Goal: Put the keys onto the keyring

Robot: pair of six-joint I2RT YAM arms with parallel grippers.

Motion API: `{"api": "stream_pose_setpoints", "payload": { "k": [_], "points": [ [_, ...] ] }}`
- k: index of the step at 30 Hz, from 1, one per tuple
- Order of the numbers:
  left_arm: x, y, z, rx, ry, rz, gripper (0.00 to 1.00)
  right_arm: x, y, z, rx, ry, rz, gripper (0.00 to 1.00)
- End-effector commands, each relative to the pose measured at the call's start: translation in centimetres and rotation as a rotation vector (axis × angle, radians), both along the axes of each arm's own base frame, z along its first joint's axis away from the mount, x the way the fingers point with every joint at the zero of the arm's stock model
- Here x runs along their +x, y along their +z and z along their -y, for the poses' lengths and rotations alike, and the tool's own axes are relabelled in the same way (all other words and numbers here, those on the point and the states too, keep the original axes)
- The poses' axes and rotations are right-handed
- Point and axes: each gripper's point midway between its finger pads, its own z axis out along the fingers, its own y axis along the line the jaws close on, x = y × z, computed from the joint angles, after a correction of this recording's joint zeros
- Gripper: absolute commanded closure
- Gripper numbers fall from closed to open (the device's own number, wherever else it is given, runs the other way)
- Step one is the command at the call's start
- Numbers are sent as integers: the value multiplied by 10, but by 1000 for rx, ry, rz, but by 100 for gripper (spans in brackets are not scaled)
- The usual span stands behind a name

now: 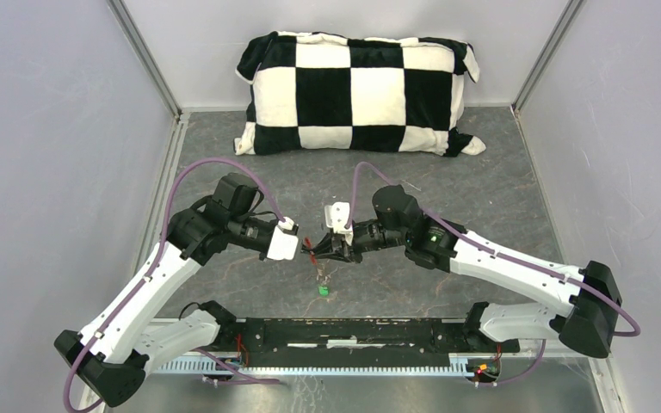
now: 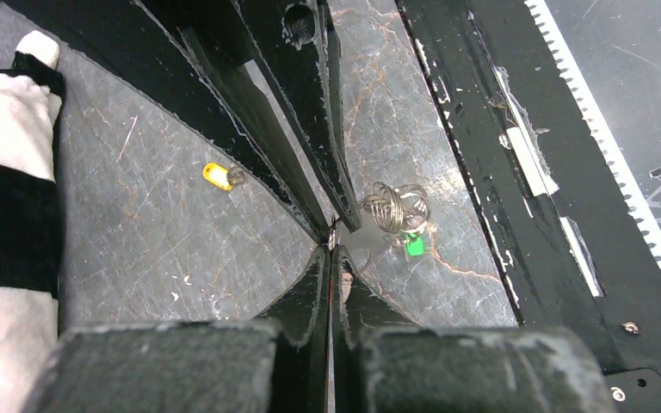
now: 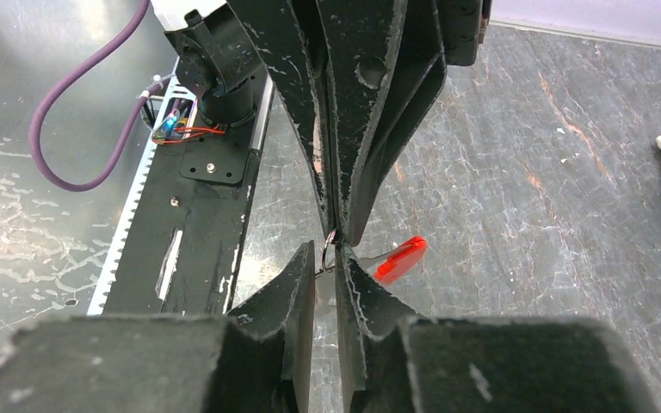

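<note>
**Yellow key loose, green key doubtful**

Mid-table, the left gripper (image 2: 330, 249) is clamped on the keyring (image 2: 393, 206). The right gripper (image 3: 327, 258) has its jaws almost together at the ring wire; I cannot tell whether it grips. The red tag (image 3: 400, 258) dangles beside. The green key (image 2: 414, 245) sits just under the coils, perhaps unthreaded. The yellow key (image 2: 218, 175) lies apart, toward the far pillow (image 1: 357, 90), unobstructed.
</note>
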Motion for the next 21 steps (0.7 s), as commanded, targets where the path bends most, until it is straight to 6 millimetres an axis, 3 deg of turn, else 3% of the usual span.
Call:
{"api": "stream_pose_setpoints", "payload": {
  "k": [1,5,9,10,11,12,13,18,21],
  "points": [
    [-3,16,6,-56,-6,-12,98,5,20,-9,48,-14,12,82],
    [-6,19,7,-68,-17,-15,98,11,16,-9,35,-45,16,99],
    [-12,27,9,-97,-43,-30,98,17,14,-9,45,-88,16,100],
    [-13,29,9,-103,-47,-35,95,20,15,-8,65,-107,22,100],
    [-14,30,10,-107,-49,-40,86,21,15,-7,84,-123,21,100],
    [-15,32,10,-109,-46,-49,69,22,16,-5,105,-140,13,100],
    [-15,33,9,-110,-39,-56,63,21,18,-4,138,-149,10,100],
    [-8,40,7,-134,82,-87,49,15,27,7,289,-179,-42,100],
    [-1,42,3,-167,184,-95,46,11,31,13,364,-200,-89,100]
  ]
}}
